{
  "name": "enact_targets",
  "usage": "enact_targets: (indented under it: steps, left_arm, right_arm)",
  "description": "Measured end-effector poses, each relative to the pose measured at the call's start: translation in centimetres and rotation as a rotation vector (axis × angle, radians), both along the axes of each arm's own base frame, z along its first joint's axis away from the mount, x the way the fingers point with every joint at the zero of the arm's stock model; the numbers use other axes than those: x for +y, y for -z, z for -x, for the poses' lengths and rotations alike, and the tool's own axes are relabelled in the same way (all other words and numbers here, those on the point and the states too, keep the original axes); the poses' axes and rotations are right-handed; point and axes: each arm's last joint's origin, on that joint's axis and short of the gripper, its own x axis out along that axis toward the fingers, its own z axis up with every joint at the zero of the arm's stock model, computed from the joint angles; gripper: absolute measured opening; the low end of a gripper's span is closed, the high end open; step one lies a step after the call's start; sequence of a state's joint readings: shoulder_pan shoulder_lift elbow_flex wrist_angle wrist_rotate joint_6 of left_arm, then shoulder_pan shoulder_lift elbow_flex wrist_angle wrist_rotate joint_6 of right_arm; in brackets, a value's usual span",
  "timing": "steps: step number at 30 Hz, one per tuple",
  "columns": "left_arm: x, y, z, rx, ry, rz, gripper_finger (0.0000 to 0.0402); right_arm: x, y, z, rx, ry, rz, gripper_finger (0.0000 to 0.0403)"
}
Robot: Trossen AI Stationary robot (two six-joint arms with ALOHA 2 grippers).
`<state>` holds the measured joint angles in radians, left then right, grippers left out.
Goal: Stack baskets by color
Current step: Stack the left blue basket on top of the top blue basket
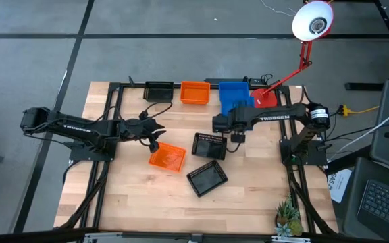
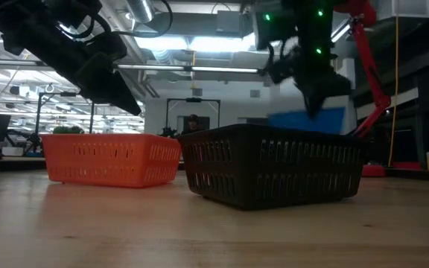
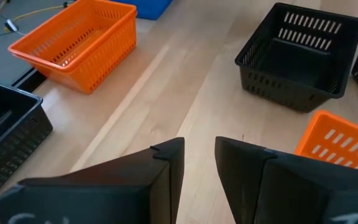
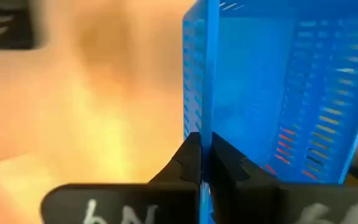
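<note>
We see the left arm reaching in from the table's left edge, stretched low toward the middle, its left gripper (image 1: 155,138) hovering over bare wood just past the far edge of a loose orange slotted plastic basket (image 1: 167,158) on the wooden table (image 1: 134,202). White lettering reading TROSSEN runs along this arm's forearm. In its wrist view its two dark fingers (image 3: 166,171) stand a little apart with bare wood between them, holding nothing.

The right arm comes from the table's right edge, bent at the elbow and extended toward the back row; TROSSEN shows on its forearm too. The right gripper (image 4: 202,163) has its fingers pressed together on the thin slotted side wall of a blue plastic basket (image 4: 278,87), pinching the rim.

That blue basket (image 1: 236,96) is held up off the table at the back row by the red lamp base (image 1: 265,98), beside an orange basket (image 1: 194,93) and a black basket (image 1: 158,90). Two more black slotted baskets lie mid-table: one (image 1: 209,145) just under the right arm, the other (image 1: 206,179) nearer the front edge, turned at an angle.
</note>
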<state>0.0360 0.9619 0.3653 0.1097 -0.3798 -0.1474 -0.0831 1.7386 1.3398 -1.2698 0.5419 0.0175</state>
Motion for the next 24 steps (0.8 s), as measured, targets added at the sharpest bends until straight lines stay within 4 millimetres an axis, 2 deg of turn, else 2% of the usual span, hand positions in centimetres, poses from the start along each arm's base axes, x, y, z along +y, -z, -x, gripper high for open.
enact_targets:
  steps: [3, 5, 9, 13, 15, 19, 24]
  left_arm:
    - [0.0, 0.0, 0.0, 0.001, 0.0, 0.0, 0.0082]
    - [0.0, 0.0, 0.0, 0.002, 0.0, 0.0, 0.0082]
    - [0.0, 0.0, 0.0, 0.002, 0.0, 0.0, 0.0082]
    - [0.0, 0.0, 0.0, 0.002, 0.0, 0.0, 0.0082]
    - [0.0, 0.0, 0.0, 0.002, 0.0, 0.0, 0.0082]
    - [0.0, 0.0, 0.0, 0.004, 0.0, 0.0, 0.0082]
    - [0.0, 0.0, 0.0, 0.004, 0.0, -0.001, 0.0082]
  right_arm:
    - [-1.4, -1.9, -0.4, 0.031, -0.056, 0.191, 0.0006]
    - [-3.0, -2.7, -0.7, 0.034, -0.067, 0.23, 0.0006]
    - [-7.3, -2.9, -0.6, -0.04, -0.022, 0.125, 0.0006]
    - [-11.8, -2.9, 0.5, -0.087, 0.028, 0.076, 0.0006]
    - [-13.3, -2.8, 1.1, -0.082, 0.016, 0.041, 0.0006]
    - [-14.9, -2.6, 2.0, -0.105, -0.092, -0.123, 0.0006]
    - [-15.8, -2.6, 2.1, -0.156, -0.107, -0.141, 0.0006]
